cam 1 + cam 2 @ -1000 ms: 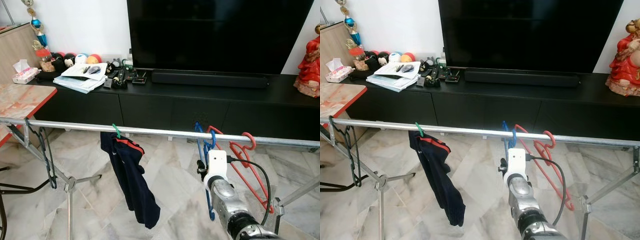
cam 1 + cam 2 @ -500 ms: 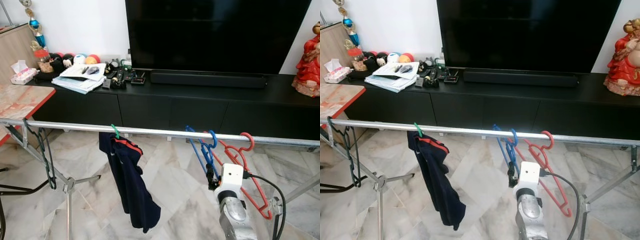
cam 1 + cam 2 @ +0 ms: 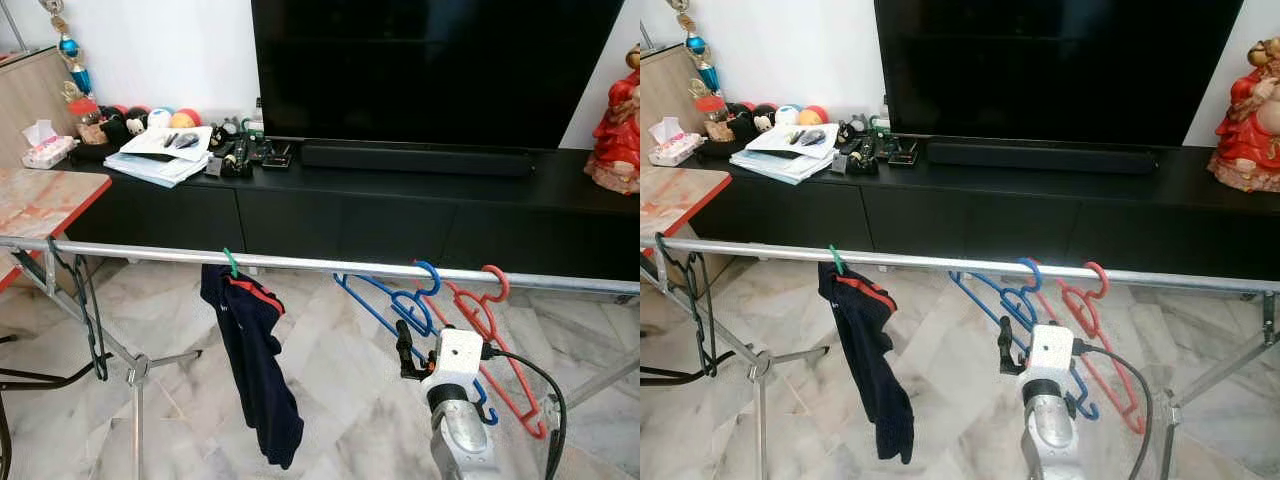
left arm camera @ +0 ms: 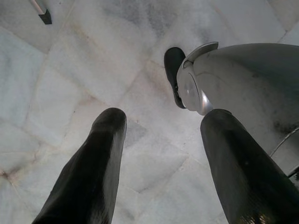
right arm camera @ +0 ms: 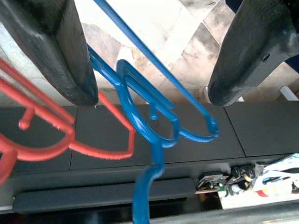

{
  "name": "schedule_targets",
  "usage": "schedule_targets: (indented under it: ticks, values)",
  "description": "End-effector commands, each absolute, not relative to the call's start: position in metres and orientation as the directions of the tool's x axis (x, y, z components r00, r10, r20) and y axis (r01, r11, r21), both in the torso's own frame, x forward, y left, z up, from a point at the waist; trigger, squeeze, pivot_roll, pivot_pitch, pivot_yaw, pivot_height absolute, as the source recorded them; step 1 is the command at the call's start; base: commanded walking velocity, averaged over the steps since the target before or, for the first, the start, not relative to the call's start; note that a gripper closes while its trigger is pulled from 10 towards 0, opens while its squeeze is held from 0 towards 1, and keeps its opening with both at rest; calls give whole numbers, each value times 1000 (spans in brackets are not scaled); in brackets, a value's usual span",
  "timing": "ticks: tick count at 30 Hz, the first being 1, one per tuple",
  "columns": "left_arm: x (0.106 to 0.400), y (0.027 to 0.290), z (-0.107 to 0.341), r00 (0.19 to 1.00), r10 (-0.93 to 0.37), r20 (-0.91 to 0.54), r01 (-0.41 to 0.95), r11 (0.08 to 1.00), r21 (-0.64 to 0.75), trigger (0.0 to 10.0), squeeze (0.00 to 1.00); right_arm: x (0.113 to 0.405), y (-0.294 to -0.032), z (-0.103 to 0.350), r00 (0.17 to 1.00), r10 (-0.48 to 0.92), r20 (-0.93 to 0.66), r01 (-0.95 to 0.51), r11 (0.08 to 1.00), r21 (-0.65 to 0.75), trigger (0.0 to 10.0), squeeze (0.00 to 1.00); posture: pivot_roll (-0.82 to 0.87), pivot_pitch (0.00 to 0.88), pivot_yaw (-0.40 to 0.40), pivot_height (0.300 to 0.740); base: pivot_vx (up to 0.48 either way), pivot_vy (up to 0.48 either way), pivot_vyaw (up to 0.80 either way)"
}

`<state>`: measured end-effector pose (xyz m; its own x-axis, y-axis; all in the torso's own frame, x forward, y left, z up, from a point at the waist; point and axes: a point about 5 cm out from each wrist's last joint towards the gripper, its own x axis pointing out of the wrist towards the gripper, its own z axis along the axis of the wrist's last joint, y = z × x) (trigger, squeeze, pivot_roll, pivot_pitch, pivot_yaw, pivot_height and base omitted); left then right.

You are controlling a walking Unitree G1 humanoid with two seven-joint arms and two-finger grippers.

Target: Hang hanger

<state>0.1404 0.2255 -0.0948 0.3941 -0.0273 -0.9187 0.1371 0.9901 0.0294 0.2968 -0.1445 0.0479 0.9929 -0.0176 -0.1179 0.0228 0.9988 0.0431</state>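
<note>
A blue hanger (image 3: 385, 303) hangs by its hook (image 3: 429, 273) on the metal rail (image 3: 300, 262), tilted with its body out to the left. Beside it on the right hangs a red hanger (image 3: 492, 312). My right gripper (image 3: 412, 352) is just below the rail in front of the blue hanger. In the right wrist view its fingers (image 5: 56, 51) stand wide apart, open, with the blue hanger (image 5: 149, 116) between and beyond them, touching neither. My left gripper (image 4: 159, 135) hangs open over the marble floor.
A dark navy garment (image 3: 250, 350) hangs from a green hook (image 3: 231, 262) further left on the rail. A black hanger (image 3: 90, 320) hangs at the rail's left end. Behind stands a black TV console (image 3: 400, 205), a red statue (image 3: 615, 130) and a table (image 3: 40, 200) at left.
My right arm has risen a little and pulled back from the rail. The blue hanger, upright at the gripper a second ago, now hangs on the rail, swung out to the left.
</note>
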Motion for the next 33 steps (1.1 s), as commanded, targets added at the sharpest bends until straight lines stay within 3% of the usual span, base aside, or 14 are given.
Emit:
schedule_targets:
  ticks: [1, 33]
  values:
    - [139, 228, -95, 392, -20, -920, 135, 990, 36, 10000, 0, 296, -143, 49, 993, -13, -115, 18, 999, 40, 10000, 0, 103, 0, 24, 740, 0, 0, 0]
    - [142, 227, -94, 407, -29, -913, 126, 992, 25, 10000, 0, 297, -133, 44, 984, -11, -177, 21, 998, 53, 10000, 0, 111, 8, 24, 740, 0, 0, 0]
